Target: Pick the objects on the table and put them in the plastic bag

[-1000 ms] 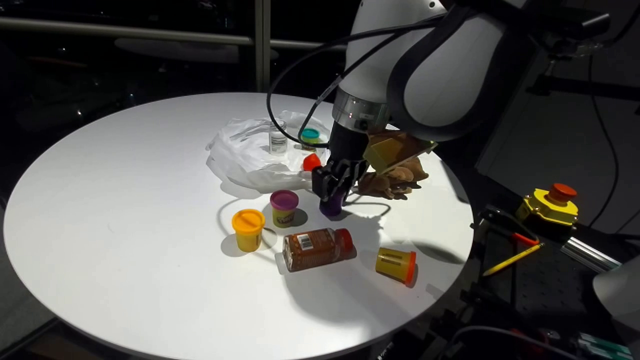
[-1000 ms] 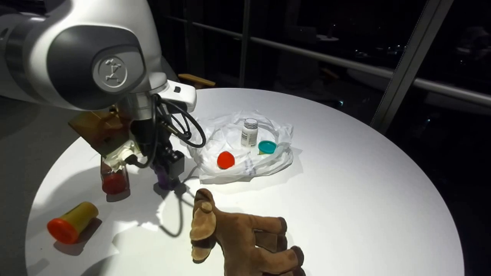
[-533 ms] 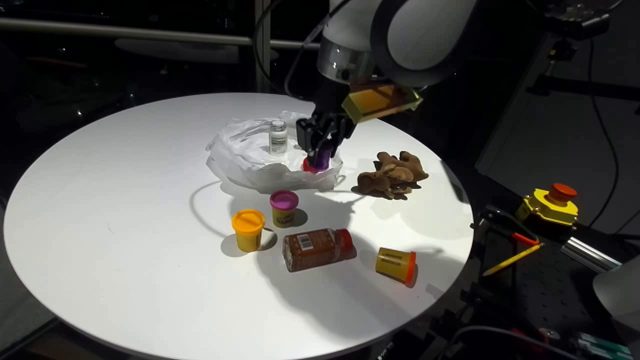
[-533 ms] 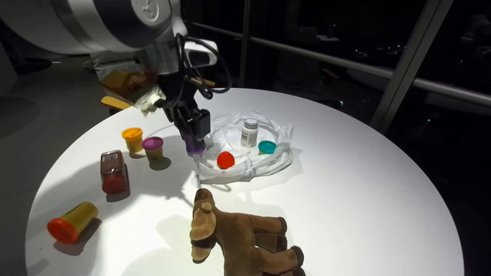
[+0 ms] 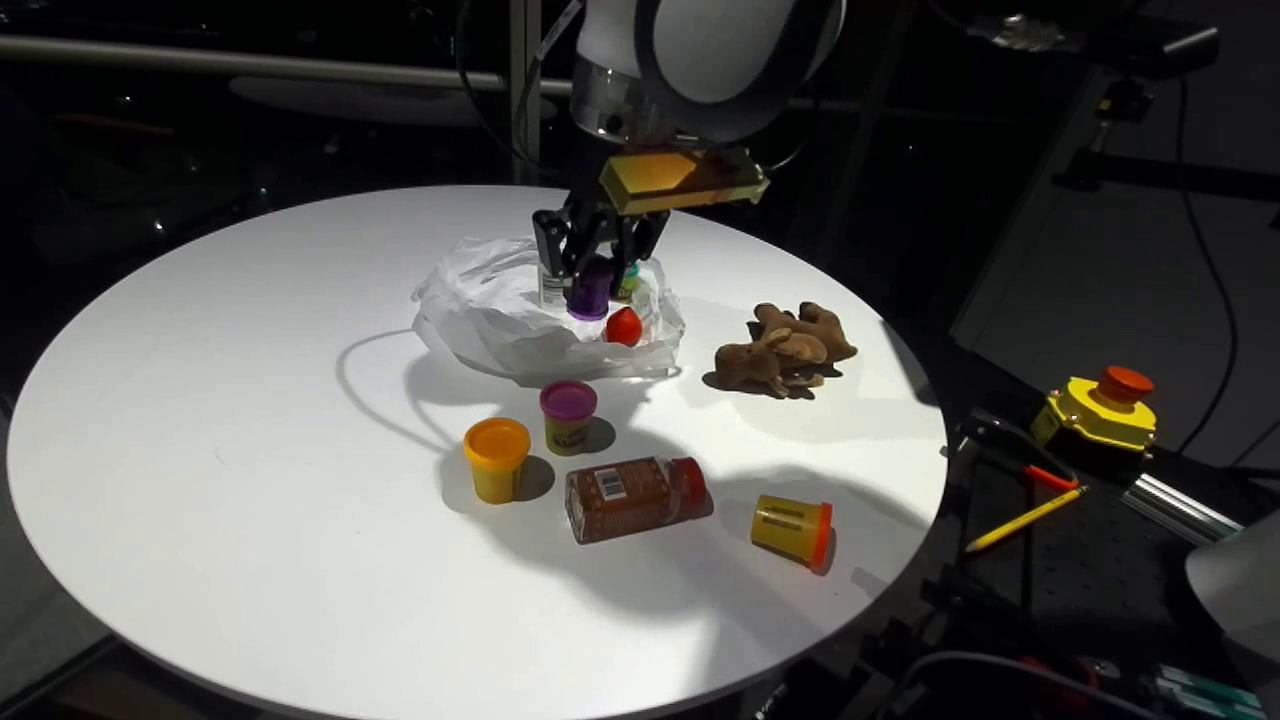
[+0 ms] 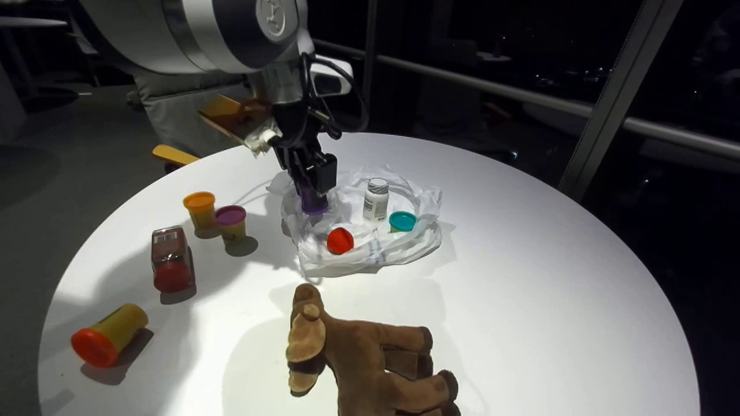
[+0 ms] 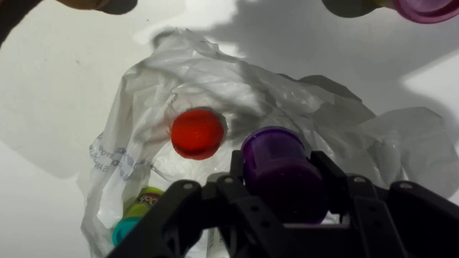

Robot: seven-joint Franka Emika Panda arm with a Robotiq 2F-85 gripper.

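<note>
While gripping with the hand [image 7: 278, 159] a purple cup [image 7: 285, 175] from both sides, hangs over the plastic bag [image 5: 470, 320]; cannot tell if touching it. Inside the bag, can see a white bottle [image 6: 376, 203], upright, a teal-lidded cup [image 6: 403, 222] and a red piece [image 6: 340, 241]. On the surface [image 5: 250, 450], can see near the bag a pink-lidded cup [image 5: 569, 418] and a brown toy [image 5: 790, 350]. Farther from the bag, can find a yellow cup [image 5: 497, 460], upright, and, lying on side, a brown jar [image 5: 630, 498] and a red-lidded cup [image 5: 790, 530].
</note>
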